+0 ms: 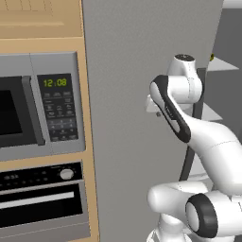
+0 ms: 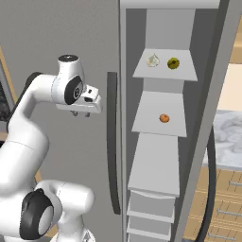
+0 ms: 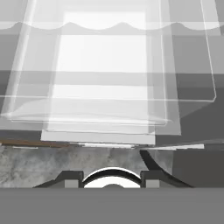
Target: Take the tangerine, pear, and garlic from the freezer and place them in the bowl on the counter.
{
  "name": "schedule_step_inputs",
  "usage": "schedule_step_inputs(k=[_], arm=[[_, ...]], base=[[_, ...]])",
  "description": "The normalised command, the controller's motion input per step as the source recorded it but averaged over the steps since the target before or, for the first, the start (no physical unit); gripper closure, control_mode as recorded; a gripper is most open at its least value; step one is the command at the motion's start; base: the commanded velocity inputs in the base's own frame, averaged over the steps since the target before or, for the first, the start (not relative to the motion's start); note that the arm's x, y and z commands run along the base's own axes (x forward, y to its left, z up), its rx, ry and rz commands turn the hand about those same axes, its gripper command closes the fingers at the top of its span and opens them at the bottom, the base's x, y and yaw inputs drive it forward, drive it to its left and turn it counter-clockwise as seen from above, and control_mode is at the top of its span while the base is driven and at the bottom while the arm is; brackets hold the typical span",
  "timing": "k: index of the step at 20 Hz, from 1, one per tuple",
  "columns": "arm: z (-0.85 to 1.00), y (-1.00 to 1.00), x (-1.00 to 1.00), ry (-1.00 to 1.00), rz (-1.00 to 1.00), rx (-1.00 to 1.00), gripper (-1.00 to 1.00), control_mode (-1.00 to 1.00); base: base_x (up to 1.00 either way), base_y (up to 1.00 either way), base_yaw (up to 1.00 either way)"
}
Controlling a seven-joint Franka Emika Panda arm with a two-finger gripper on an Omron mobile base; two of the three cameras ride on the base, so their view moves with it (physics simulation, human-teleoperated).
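Observation:
The freezer (image 2: 160,156) stands open, showing pale grey shelves. On the top shelf the whitish garlic (image 2: 152,60) lies next to the yellow-green pear (image 2: 173,63). One shelf lower sits the orange tangerine (image 2: 164,118). My gripper (image 2: 81,114) hangs fingers-down in front of the shut grey door panel, left of the open compartment and about level with the tangerine shelf. Its jaws stand apart, open, with nothing between them. In the hand view the gripper (image 3: 110,177) looks down onto translucent freezer drawers (image 3: 100,87). A strip of marbled counter (image 2: 229,137) shows at the right. The bowl is out of view.
A long dark curved handle (image 2: 112,142) runs down the shut panel, just right of my hand. The open door with its own dark handle (image 2: 211,160) stands at the right. A steel microwave (image 1: 42,108) and an oven (image 1: 42,194) sit in the wooden cabinet at the left.

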Motion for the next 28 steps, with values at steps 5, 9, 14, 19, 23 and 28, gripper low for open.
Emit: schedule_step_inputs(k=[5,9,14,19,23,28], arm=[[0.00,0.00,-0.44,-0.01,0.00,0.00,-1.00,-1.00],[0.00,0.00,-0.77,-0.12,-0.01,0.00,-1.00,-1.00],[0.00,0.00,-0.68,-0.14,0.00,0.00,-1.00,-1.00],[0.16,0.00,-0.48,-0.19,0.00,0.00,-1.00,-1.00],[0.22,0.00,-0.36,-0.13,0.00,0.00,-1.00,-1.00],[0.20,-0.01,-0.14,-0.07,0.00,0.00,-1.00,1.00]], base=[[0.00,0.00,0.00],[0.00,0.00,0.00],[0.00,0.00,0.00],[0.00,0.00,0.00],[0.00,0.00,0.00],[-0.20,-0.09,0.00]])
